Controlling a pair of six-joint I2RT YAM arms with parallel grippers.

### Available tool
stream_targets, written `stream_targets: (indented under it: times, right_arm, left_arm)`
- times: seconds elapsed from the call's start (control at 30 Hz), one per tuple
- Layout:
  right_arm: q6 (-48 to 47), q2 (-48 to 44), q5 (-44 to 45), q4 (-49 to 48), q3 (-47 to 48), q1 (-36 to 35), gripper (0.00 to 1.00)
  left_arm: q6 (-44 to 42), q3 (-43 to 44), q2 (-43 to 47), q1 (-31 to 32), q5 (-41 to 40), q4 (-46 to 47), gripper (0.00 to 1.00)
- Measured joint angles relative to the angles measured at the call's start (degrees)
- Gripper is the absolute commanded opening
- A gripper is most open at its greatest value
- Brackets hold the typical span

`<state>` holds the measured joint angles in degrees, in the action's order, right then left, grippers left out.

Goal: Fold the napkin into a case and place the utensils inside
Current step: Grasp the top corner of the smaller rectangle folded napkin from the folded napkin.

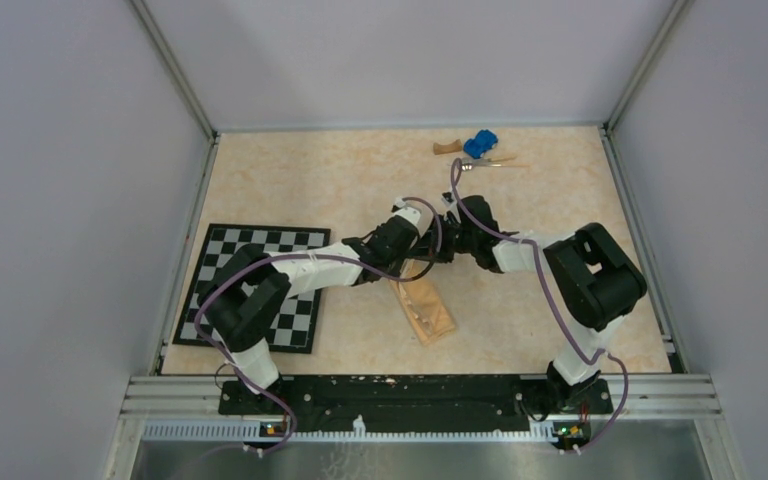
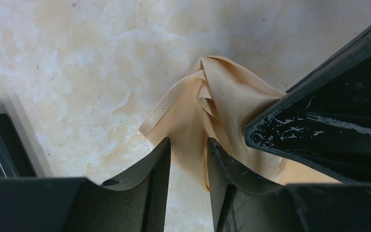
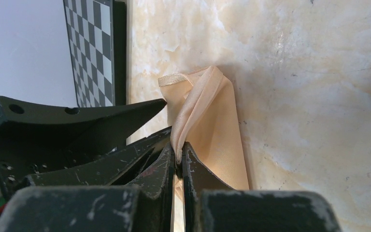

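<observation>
R wrist view: R gripper [image 3: 179, 155] clamped tight on a folded edge of the napkin [image 3: 215, 121], nothing btw the jaws but cloth. Peach cloth goes up from the tips as a narrow folded band, top corner curled over. Shadow on the table [image 3: 319, 96] just right of it. Checker mat [image 3: 89, 43] at upper left, apart from the cloth.

L wrist view: L gripper [image 2: 188, 147] set narrow, jaws not meeting. Cloth fold across the gap at the tips, bare table visible through the gap lower down. Can't tell if the cloth is pinched or only straddled. Napkin bunched to a peak ahead of the tips, thin hem looping off on the left side. Black finger of R gripper at right, tip on the cloth, just beside one L finger. Dark mat corner at the left edge of the frame.

Top view: both arms reaching to mid-table, wrists close together. Napkin seen as a long narrow strip lying slantwise on the table, right of the checker mat and not touching it, far end hidden under the grippers. Jaws not readable from here. Utensils [image 1: 487, 161] near the far edge, well apart from the napkin, just beside a blue toy car [image 1: 480, 143] and a brown wood block [image 1: 447, 148]. Too small to tell the pieces apart.
</observation>
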<state>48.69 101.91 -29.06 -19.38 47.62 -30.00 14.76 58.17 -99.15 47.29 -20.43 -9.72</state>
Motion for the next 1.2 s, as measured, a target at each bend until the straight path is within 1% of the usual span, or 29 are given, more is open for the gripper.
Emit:
stream_targets:
  times: [0.17, 0.37, 0.47, 0.5, 0.63, 0.83, 0.97, 1.0, 1.07, 1.13, 1.2]
  right_arm:
    - [0.0, 0.0, -0.1, 0.0, 0.0, 0.0, 0.0]
    - [0.2, 0.0, -0.2, 0.0, 0.0, 0.0, 0.0]
    - [0.3, 0.0, -0.1, 0.0, 0.0, -0.3, 0.0]
    - [0.3, 0.0, -0.1, 0.0, 0.0, -0.5, 0.0]
    - [0.6, 0.6, 0.3, -1.1, 0.1, -2.0, 0.0]
    - [1.6, 4.0, 2.2, -1.7, 0.7, -6.2, 0.0]
    - [2.3, 6.1, 3.1, -1.9, 2.3, -7.4, 0.0]
    - [2.4, 6.6, 3.0, -2.1, 2.5, -7.4, 0.04]
    - [2.6, 6.8, 2.9, -2.1, 2.6, -7.4, 0.16]
    - [2.4, 6.7, 2.6, -2.1, 2.6, -7.3, 0.25]
    - [2.2, 6.1, 2.2, -1.9, 2.5, -6.9, 0.29]
  left_arm:
    - [-1.0, 0.0, -0.7, 0.9, -2.3, 0.0, 0.4]
    - [-1.4, 0.1, -0.8, 1.2, -3.9, 0.2, 0.22]
    - [-1.4, 0.1, -0.8, 1.2, -4.3, 0.3, 0.07]
    - [-1.2, 0.1, -0.7, 1.2, -4.3, 0.5, 0.04]
    - [-1.1, -2.8, 0.7, 1.2, -3.7, 3.9, 0.03]
    - [0.0, -7.7, 4.7, 1.2, -1.8, 8.1, 0.02]
    - [0.7, -10.5, 6.9, 1.1, -1.2, 10.8, 0.02]
    - [0.8, -10.9, 7.2, 1.1, -1.2, 11.1, 0.02]
    - [1.2, -11.0, 7.3, 1.0, -0.9, 11.5, 0.02]
    - [1.6, -11.1, 7.3, 1.0, -0.8, 11.7, 0.02]
    - [1.9, -11.2, 7.3, 0.9, -0.6, 12.1, 0.01]
